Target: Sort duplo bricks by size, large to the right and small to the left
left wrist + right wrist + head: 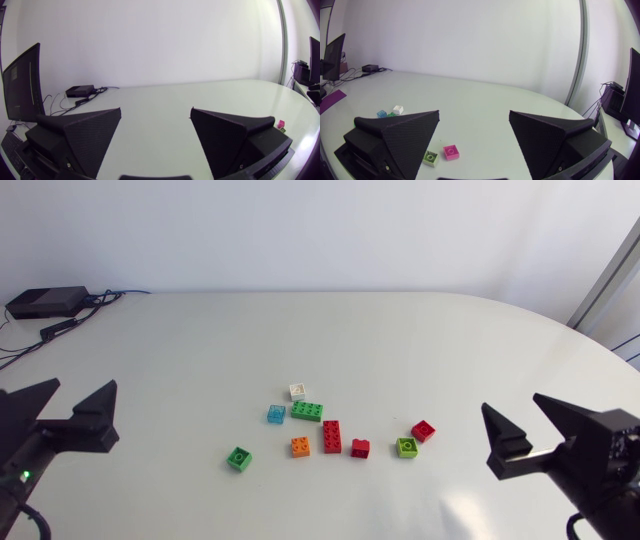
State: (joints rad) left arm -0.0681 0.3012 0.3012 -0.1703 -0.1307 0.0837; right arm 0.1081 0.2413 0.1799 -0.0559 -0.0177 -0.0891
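My two arms sit at the near side of the table (pixel 200 350), one at each end, and neither has hold of anything: the left gripper (pixel 87 383) stands wide open over bare tabletop, and the right gripper (pixel 510 401) gapes just as wide. The bricks lie in a loose cluster between them. The two large ones, a green bar (pixel 307 411) and a red bar (pixel 332 436), nearly touch mid-cluster. A white cube (pixel 297 391) and blue cube (pixel 276 414) sit by the green bar, and an orange cube (pixel 300 446) just left of the red bar. A green cube (pixel 239 458) lies leftmost. Right of the red bar come a red cube (pixel 360 448), a lime cube (pixel 406 447) and an outer red cube (pixel 423 430) (the last two lie just ahead of my right gripper).
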